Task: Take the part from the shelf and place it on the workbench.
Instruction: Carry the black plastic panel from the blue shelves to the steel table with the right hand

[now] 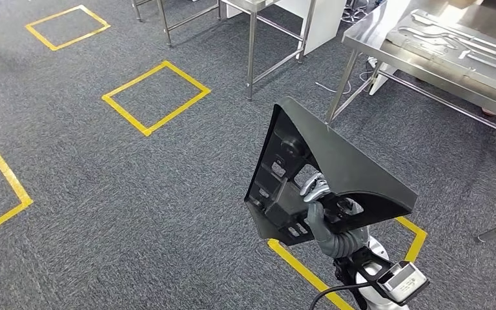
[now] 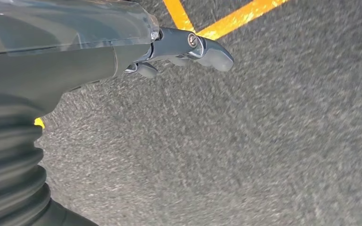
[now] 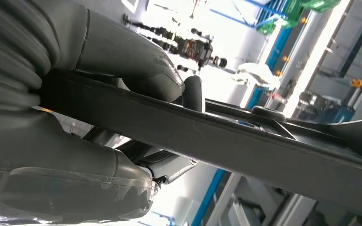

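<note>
- Head view: even, fairly bright overhead light; the grey carpet (image 1: 103, 194) is sharp and shows only soft, faint shadows under the steel frames.
- The steel worktop (image 1: 465, 71) carries pale reflections along its surface, with no harsh glare.
- The black part (image 1: 336, 168) reads as a dark, low-detail mass with a dull sheen on its upper face.
- Left wrist view: the carpet is smeared by motion blur; the left hand (image 2: 188, 47) stays reasonably crisp.
- Right wrist view: strongly backlit, the bright background blown out to white; the right hand (image 3: 75, 52) and the part's edge are dark and soft.
</note>
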### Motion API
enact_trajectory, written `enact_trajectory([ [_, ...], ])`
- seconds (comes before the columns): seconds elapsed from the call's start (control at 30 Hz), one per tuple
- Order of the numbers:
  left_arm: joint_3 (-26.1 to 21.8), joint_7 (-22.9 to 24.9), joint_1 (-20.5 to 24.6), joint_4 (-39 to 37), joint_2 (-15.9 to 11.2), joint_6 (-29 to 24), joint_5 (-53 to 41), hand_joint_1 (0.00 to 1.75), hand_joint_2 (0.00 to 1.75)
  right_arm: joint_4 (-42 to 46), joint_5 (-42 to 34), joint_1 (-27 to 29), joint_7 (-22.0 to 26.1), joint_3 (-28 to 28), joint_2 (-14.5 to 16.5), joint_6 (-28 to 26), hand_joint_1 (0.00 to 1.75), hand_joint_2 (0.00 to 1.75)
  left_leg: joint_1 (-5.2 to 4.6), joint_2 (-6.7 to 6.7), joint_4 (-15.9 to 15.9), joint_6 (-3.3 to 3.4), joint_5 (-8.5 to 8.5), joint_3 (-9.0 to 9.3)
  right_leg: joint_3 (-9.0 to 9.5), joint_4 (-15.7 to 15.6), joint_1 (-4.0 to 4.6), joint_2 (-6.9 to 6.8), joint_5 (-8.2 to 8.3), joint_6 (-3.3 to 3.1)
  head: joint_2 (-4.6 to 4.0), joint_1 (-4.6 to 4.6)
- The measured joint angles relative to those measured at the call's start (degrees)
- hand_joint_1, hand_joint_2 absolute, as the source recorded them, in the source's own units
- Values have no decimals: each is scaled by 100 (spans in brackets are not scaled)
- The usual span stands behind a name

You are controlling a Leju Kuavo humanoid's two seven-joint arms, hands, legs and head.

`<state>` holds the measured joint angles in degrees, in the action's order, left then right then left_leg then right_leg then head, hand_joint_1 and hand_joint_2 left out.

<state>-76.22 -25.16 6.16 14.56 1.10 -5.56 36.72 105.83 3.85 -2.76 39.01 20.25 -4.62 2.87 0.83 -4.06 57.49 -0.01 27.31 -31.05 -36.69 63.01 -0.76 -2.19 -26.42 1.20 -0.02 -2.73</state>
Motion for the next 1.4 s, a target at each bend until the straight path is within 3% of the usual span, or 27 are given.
enact_trajectory([
  [0.07,0,-16,6,0,-1,4,0,0,175,11,19,-4,0,7,-12,-22,175,175,-26,-94,4,-69,46,43,188,-387,46,-112,78,-72,0,0],
  [0.13,0,-31,19,0,-3,6,0,0,175,18,71,-5,0,30,-15,-69,175,175,-33,-197,-9,-136,80,84,187,-409,67,-7,60,-146,0,0],
  [0.2,0,-33,43,0,-5,6,0,0,175,30,138,-11,0,77,-15,-117,175,175,-9,-100,109,-194,188,75,217,-440,54,109,68,-220,0,-1],
  [0.23,0,-28,49,0,-7,7,0,0,175,36,162,-24,0,109,-14,-133,175,175,5,22,333,-212,322,-17,236,-455,45,165,72,-259,0,-1],
  [0.3,0,-17,33,0,-16,9,-1,0,175,38,188,-47,0,177,-13,-153,175,175,16,272,1094,-220,677,-393,251,-458,54,285,63,-313,0,-2],
  [0.37,-1,-9,7,0,-26,12,-1,0,175,31,199,-50,0,225,-12,-165,175,175,12,345,1668,-211,810,-731,260,-446,78,434,52,-333,0,-2],
  [0.4,-2,-5,3,0,-26,12,-1,0,175,27,201,-50,0,240,-12,-168,175,175,11,358,1649,-196,703,-765,269,-439,90,509,47,-337,0,-2],
  [0.43,-2,-2,5,0,-26,12,-1,0,175,25,201,-53,0,254,-12,-169,175,175,9,381,1403,-169,496,-691,282,-433,99,584,40,-337,0,-1],
  [0.5,-2,4,10,0,-32,12,-3,0,175,23,199,-63,0,275,-12,-153,175,175,2,578,612,-94,63,-390,301,-423,108,718,25,-324,0,-1],
  [0.53,-2,7,10,0,-37,11,-5,0,175,19,198,-71,0,283,-12,-136,175,175,-3,682,304,-70,-51,-263,296,-416,104,782,21,-305,0,0],
  [0.57,-2,10,10,0,-42,10,-7,0,175,13,197,-77,0,287,-12,-116,175,175,-16,756,130,-51,-87,-189,283,-414,90,837,22,-275,0,0],
  [0.63,-2,15,22,0,-45,8,-9,0,175,-2,194,-83,0,293,-12,-90,175,175,-42,718,49,-23,-73,-141,258,-426,53,948,35,-197,0,0],
  [0.67,-2,16,34,0,-39,8,-9,0,175,-6,190,-83,0,295,-12,-84,175,175,-39,661,15,5,-90,-121,258,-425,42,944,33,-161,0,0],
  [0.73,-2,18,51,0,-24,8,-9,0,175,-13,173,-117,0,302,-12,-78,175,175,-16,540,-74,62,-125,-70,176,-239,56,701,-104,-97,0,1],
  [0.8,-2,20,33,0,-12,8,-9,0,175,-35,150,-166,0,311,-12,-74,175,175,-16,404,-109,95,-129,-43,-125,368,51,378,-433,-42,0,1],
  [0.87,-2,20,10,0,-7,9,-9,0,175,-70,133,-178,0,320,-12,-72,175,175,-19,259,-104,98,-107,-37,-463,996,13,280,-646,6,0,1],
  [0.9,-2,20,9,0,-7,13,-9,0,175,-87,125,-176,0,323,-12,-70,175,175,-18,193,-99,91,-93,-31,-516,1074,-8,259,-607,27,0,1],
  [0.93,-2,20,13,0,-6,19,-9,0,175,-103,112,-176,0,326,-13,-68,175,175,-17,130,-92,80,-75,-19,-450,921,-27,230,-462,43,0,1],
  [1.0,-2,27,20,0,-1,32,-9,0,175,-131,71,-192,-1,327,-15,-53,175,175,-20,18,-81,36,-28,30,-73,171,-35,41,-93,44,0,2],
  [1.07,-2,36,23,0,7,36,-9,0,175,-155,35,-225,-1,329,-12,-22,175,175,-46,-81,-69,-30,22,74,191,-370,1,-118,76,-22,0,1],
  [1.1,-2,39,26,0,9,36,-9,0,175,-166,27,-239,-1,330,-9,-7,175,175,-60,-130,-68,-65,41,92,215,-436,25,-128,63,-66,0,1],
  [1.17,-3,39,42,0,14,33,-8,0,175,-190,23,-245,0,329,-1,7,175,175,-54,-211,-71,-132,78,126,213,-449,31,8,69,-147,0,0],
  [1.23,-4,34,62,0,25,32,-8,0,175,-207,27,-251,0,328,16,4,175,175,-23,-55,107,-188,226,86,241,-481,14,127,80,-221,0,0],
  [1.3,-3,28,55,0,34,34,-9,0,175,-220,32,-259,0,327,41,1,175,175,-5,219,729,-211,554,-190,262,-493,10,240,82,-273,0,0],
  [1.33,-3,26,38,0,35,34,-9,0,175,-232,33,-257,0,327,50,2,175,175,-5,290,1137,-212,717,-398,263,-490,19,307,79,-290,0,-1],
  [1.37,-4,24,19,0,35,34,-9,0,175,-244,34,-246,0,327,53,4,175,175,-6,324,1464,-209,804,-582,266,-484,28,383,75,-298,0,-1],
  [1.4,-4,25,6,0,36,34,-9,0,175,-255,35,-233,0,327,53,9,175,175,-7,342,1615,-201,781,-694,269,-475,37,465,71,-301,0,-1],
])
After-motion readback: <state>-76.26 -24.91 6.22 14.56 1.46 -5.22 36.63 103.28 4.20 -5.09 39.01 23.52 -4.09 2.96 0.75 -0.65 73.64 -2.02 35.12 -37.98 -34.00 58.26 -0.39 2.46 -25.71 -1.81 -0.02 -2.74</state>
